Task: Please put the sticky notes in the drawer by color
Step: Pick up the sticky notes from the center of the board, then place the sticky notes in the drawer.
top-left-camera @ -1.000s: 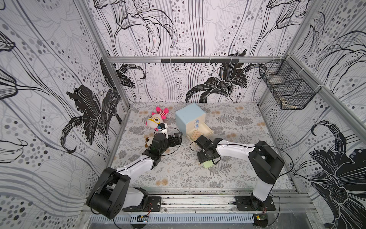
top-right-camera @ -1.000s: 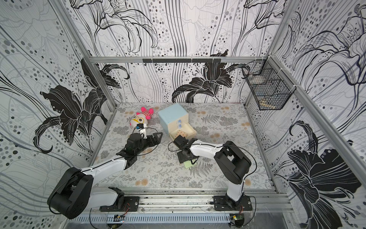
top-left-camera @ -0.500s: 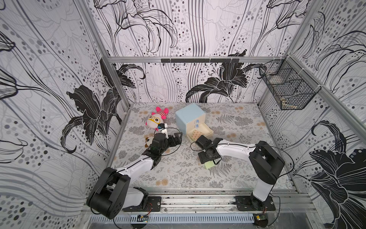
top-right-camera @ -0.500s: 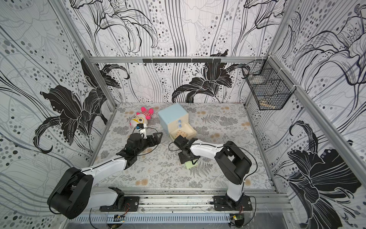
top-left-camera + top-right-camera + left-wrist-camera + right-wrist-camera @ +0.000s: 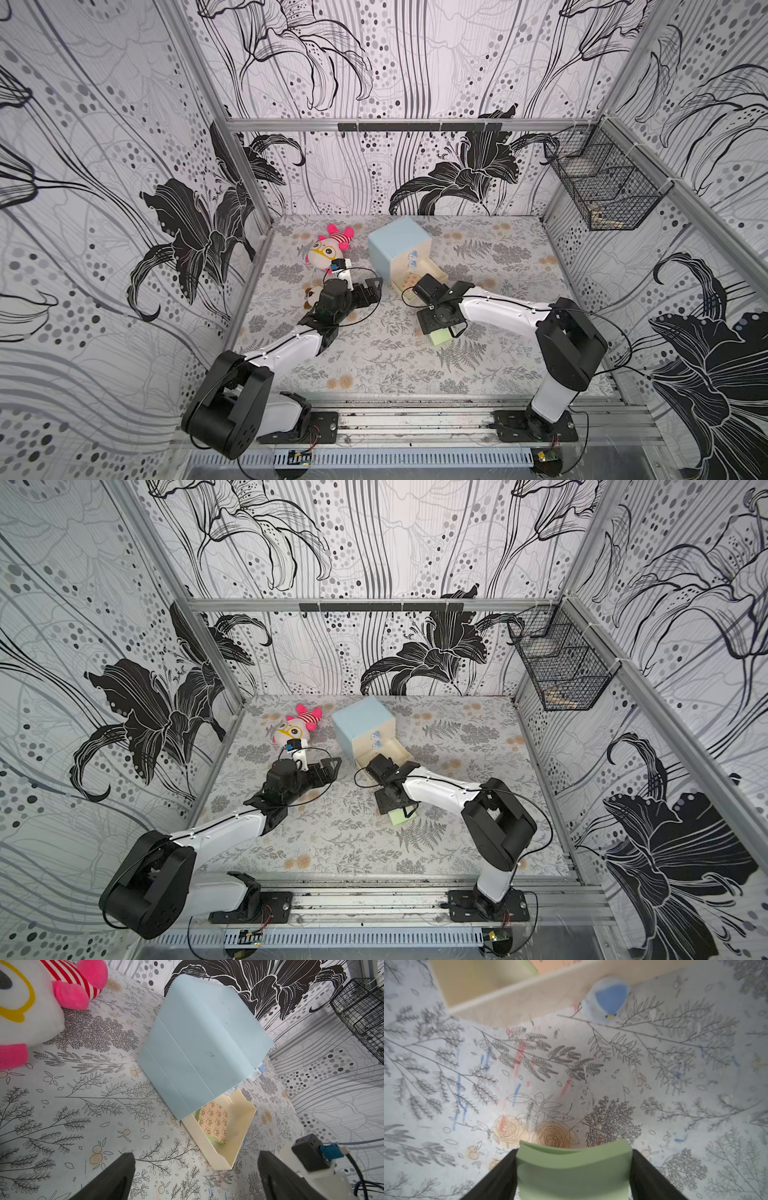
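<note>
Sticky notes: in a top view, one light green pad (image 5: 440, 338) is pinched in the right claw (image 5: 442, 331) over the floral worktop (image 5: 374, 365), just on the near side of the pale-blue drawer chest (image 5: 397, 243), whose bottom drawer (image 5: 433, 272) is pulled out. The left wrist view shows the left claw (image 5: 197, 1157) spread, facing that drawer, where a second pad (image 5: 216, 1124) lies patterned side up. The right wrist view shows the green pad bowed between the claw's black fingers (image 5: 502, 1169).

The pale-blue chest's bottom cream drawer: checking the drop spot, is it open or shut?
Open. The bottom cream drawer juts out from the pale-blue chest, its inside exposed.
</note>
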{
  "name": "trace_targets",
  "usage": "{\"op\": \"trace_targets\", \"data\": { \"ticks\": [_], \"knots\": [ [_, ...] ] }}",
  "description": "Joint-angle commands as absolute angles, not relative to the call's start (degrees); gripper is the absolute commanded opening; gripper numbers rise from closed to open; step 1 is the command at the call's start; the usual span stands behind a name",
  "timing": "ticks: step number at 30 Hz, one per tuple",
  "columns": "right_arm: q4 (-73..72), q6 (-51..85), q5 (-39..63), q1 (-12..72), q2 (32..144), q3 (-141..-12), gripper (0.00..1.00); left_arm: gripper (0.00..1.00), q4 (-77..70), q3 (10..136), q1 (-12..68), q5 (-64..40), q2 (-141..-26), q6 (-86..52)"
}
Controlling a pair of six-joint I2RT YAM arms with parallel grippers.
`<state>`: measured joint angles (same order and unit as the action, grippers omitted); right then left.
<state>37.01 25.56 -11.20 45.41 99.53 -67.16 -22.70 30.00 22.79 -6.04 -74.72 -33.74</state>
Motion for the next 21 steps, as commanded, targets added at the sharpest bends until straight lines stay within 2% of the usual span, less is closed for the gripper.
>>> {"op": "trace_targets", "data": {
  "ticks": [1, 12, 21],
  "knots": [
    [37.43, 23.43, -11.49, 43.42, 97.46, -69.51, 0.84, 0.97, -23.47, 30.89, 22.79, -4.93, -73.47, -32.98],
    [35.84, 17.37, -10.37, 37.36, 99.95, -78.96, 0.84, 0.97, -22.59, 30.64, 22.75, -3.87, -72.6, -32.81],
    [30.37, 12.54, -10.44, 34.14, 109.62, -91.04, 0.84, 0.97, -22.17, 30.62, 22.68, -3.56, -72.55, -32.87]
  ]
}}
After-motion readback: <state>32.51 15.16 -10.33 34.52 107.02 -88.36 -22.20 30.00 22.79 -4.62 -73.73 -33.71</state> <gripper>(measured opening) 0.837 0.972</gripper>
